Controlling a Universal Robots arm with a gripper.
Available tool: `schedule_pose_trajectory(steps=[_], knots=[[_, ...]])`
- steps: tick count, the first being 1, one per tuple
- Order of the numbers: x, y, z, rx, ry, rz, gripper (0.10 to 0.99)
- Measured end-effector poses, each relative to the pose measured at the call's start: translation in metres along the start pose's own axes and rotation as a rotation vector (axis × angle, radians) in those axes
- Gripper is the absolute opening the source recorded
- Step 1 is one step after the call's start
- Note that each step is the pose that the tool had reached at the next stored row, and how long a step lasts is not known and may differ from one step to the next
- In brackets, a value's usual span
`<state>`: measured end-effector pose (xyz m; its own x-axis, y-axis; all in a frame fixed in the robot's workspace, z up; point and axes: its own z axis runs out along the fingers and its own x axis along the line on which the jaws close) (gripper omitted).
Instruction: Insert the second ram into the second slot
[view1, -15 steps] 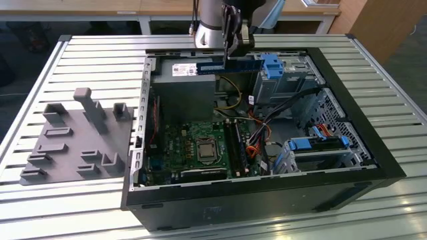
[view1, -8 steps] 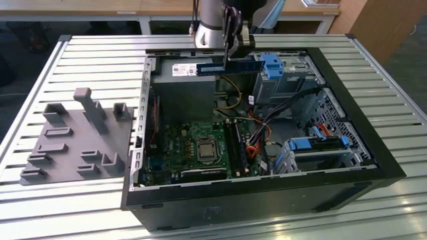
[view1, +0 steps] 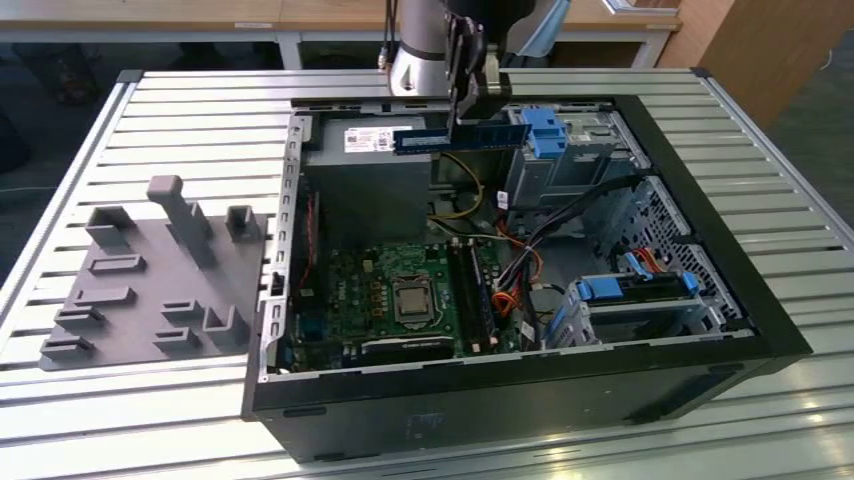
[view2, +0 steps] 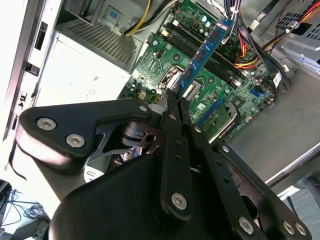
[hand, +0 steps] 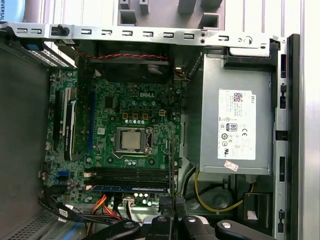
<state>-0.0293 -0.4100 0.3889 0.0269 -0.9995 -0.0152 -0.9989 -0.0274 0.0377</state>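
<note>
Carrying step, I judge: my black claw clamps the long blue ram stick above the open black computer case; it needs squaring over the dark memory slots.

open PC case | grey fixture plate beside it | power supply | possibly 1 bare CPU

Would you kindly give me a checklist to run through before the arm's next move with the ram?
1. Grip: gripper shut on the middle of the second ram: ok.
2. Ram clear of the case: held above it: ok.
3. Ram over the memory slots: not ok; it hangs by the power supply.
4. Ram parallel to the slots: not ok; it lies crosswise in the exterior view.
5. Slot latches open: cannot tell.
</note>
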Motion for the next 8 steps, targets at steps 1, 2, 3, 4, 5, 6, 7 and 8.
schedule_pose_trajectory(steps=[1,2,3,4,5,6,7,8], knots=[[0.0008,0.0000,0.0000,0.000,0.0000,0.000,0.133],[0.0018,0.0001,0.0000,0.000,0.0000,0.000,0.133],[0.0027,0.0001,0.0000,0.000,0.0000,0.000,0.133],[0.0036,0.0001,-0.0001,0.000,0.0001,0.000,0.133],[0.0046,0.0002,-0.0001,0.000,0.0001,0.000,0.133],[0.0056,0.0002,-0.0001,0.000,0.0000,0.000,0.133],[0.0065,0.0002,-0.0001,0.000,0.0001,0.000,0.133],[0.0075,0.0002,-0.0001,0.000,0.0000,0.000,0.133]])
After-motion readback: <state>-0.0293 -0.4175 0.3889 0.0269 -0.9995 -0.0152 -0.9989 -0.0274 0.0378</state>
